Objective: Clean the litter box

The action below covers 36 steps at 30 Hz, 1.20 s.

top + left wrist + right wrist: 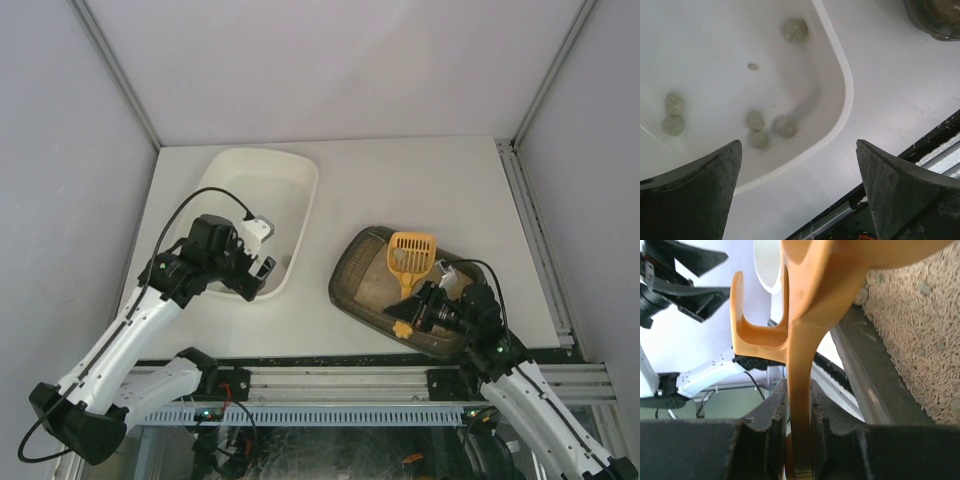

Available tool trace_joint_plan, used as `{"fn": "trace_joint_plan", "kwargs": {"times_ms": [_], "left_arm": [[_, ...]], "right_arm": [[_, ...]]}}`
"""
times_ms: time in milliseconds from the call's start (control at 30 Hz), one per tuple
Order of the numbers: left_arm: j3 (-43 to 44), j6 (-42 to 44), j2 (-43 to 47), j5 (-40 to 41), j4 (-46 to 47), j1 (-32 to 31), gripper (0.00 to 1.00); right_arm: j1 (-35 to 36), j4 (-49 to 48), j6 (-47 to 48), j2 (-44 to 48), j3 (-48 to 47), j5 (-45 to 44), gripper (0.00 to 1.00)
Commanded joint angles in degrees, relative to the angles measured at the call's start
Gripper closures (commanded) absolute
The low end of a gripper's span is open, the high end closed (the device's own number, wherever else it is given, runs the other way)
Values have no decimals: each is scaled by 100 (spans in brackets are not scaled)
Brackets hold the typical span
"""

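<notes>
Item 1. Right gripper (799, 420): jaws are pressing together on the flat handle of an orange litter scoop (411, 254), gripping it near the handle's end. In the top view this gripper is sitting at the lower right of centre, over the near rim of the litter box. The scoop is pointing toward the top of the frame, and its slotted head is lying over the litter.

Item 2. Litter box (347, 292): the dark rounded tray is resting on the table (420, 180), right of centre in the top view and skewed relative to the table edge. Pale pelleted litter (920, 335) is filling the right side of the right wrist view, with small grey specks showing among the pellets.

Item 3. Left gripper (797, 175): jaws are standing wide apart and holding nothing. It is hovering over the lower right corner of a white tub (846, 95), one finger showing over the tub and the other over the bare table.

Item 4. White tub, contents: six round grey-green lumps (755, 120) and one small fragment are lying on its floor. In the top view the tub is occupying the upper left of the table, just beside the litter box but apart from it.

Item 5. A metal rail (350, 378) is running along the bottom edge of the table.
</notes>
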State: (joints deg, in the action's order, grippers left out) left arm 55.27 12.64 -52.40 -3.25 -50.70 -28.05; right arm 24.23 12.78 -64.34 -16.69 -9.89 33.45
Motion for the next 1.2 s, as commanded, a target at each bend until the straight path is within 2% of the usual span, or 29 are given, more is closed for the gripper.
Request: {"fn": "trace_joint_plan", "kwargs": {"times_ms": [0, 67, 167, 233, 300, 400, 467, 633, 733, 900, 1033, 1167], "left_arm": [[82, 20, -157, -201, 72, -7, 0], [90, 60, -195, -317, 26, -7, 0], [93, 116, -223, -301, 14, -7, 0], [134, 136, -222, -286, -15, -7, 0], [167, 150, -195, -307, -58, -7, 0], [341, 140, -200, 322, 50, -7, 0], [598, 89, -193, 699, 209, 498, 0], [1400, -148, -405, -385, 223, 2667, 0], [1493, -333, -386, -531, 434, 3546, 0], [1748, -669, -564, -1405, 334, 5228, 0], [1920, -790, -1018, -2988, -82, 6885, 1], [1891, -726, -1374, -3617, -388, 7797, 0]], "right_arm": [[-80, -7, 19, 72, -282, 130, 100], [-529, -143, -210, 270, -211, 378, 100], [-216, 388, 75, 62, -463, 349, 100], [-290, 693, 162, 224, -531, 298, 100], [-859, 250, -218, 535, -336, 611, 100], [-759, 97, -244, 277, -383, 737, 100], [-561, 397, 68, 74, -705, 545, 100], [-499, 309, 384, -774, -1282, 464, 100], [180, 294, 813, -1824, -1909, -50, 100], [1270, 695, 1836, -4307, -3802, -694, 100], [1725, 1011, 2453, -5947, -5605, -645, 100], [2194, 1919, 3353, -7430, -7292, -975, 100]]}}
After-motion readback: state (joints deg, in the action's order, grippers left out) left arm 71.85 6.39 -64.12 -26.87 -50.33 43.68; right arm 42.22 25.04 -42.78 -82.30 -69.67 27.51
